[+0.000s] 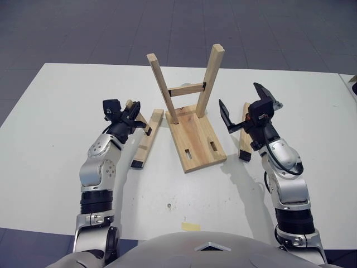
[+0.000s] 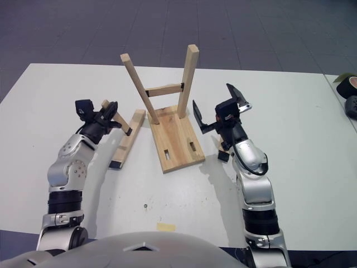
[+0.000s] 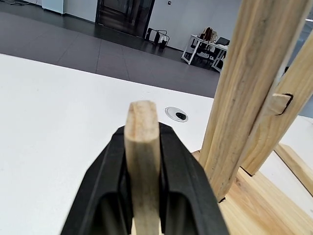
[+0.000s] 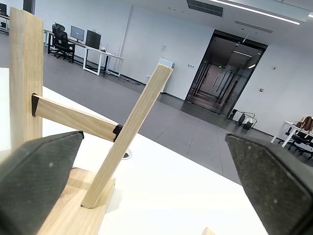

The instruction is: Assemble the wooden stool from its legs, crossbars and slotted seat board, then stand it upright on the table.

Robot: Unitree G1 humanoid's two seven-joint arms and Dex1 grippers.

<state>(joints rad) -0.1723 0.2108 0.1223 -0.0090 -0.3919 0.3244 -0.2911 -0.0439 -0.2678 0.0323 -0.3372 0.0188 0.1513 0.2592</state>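
Note:
The slotted seat board (image 1: 196,139) lies flat on the white table (image 1: 56,111). Two legs (image 1: 163,86) (image 1: 210,78) stand up from its far end, joined by a crossbar (image 1: 187,89). My left gripper (image 1: 135,116) is left of the board, low over the table, shut on a wooden crossbar (image 3: 143,161). Beside it lies a leg (image 1: 148,139), its dark-tipped end toward me. My right gripper (image 1: 245,106) hangs open to the right of the board, above a loose leg (image 1: 244,134). Nothing is between its pads (image 4: 39,171).
A small yellow tape piece (image 1: 189,226) and a dark spot (image 1: 168,206) mark the table's near side. A round cable grommet (image 3: 176,114) sits in the table behind the stool. Dark objects (image 2: 348,89) lie at the far right edge.

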